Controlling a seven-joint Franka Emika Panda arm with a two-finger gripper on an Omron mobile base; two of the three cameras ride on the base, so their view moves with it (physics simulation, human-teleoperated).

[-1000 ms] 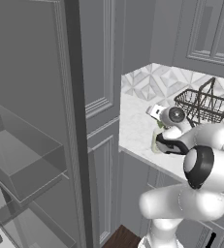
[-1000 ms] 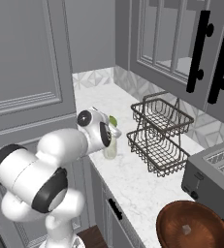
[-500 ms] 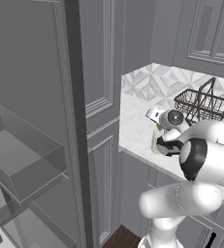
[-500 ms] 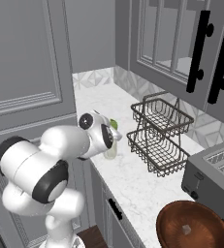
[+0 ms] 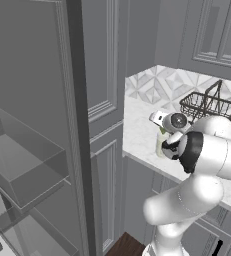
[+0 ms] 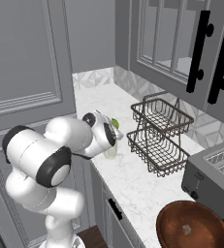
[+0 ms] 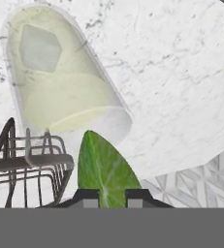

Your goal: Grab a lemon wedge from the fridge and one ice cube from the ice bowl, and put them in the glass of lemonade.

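Observation:
A green-yellow lemon wedge (image 7: 105,167) sits pinched between the two finger tips of my gripper (image 7: 112,196), which is shut on it. The glass of lemonade (image 7: 65,82) stands on the marble counter just beyond the wedge, its mouth toward the hand, with a pale angular piece in the liquid. From the right base, the gripper (image 6: 115,127) hovers right over the glass (image 6: 111,151) with the wedge (image 6: 115,123) at its tip. The reddish-brown ice bowl (image 6: 193,227) holds one ice cube (image 6: 184,229). The fridge door (image 5: 77,125) stands open.
A two-tier black wire basket (image 6: 159,138) stands close behind the glass, and a grey toaster (image 6: 215,169) sits beyond it beside the bowl. Clear fridge drawers (image 5: 22,165) show at the left. The counter edge (image 5: 152,167) runs just in front of the glass.
The elbow has swung upward and outward while the hand has stayed over the glass, still holding the wedge.

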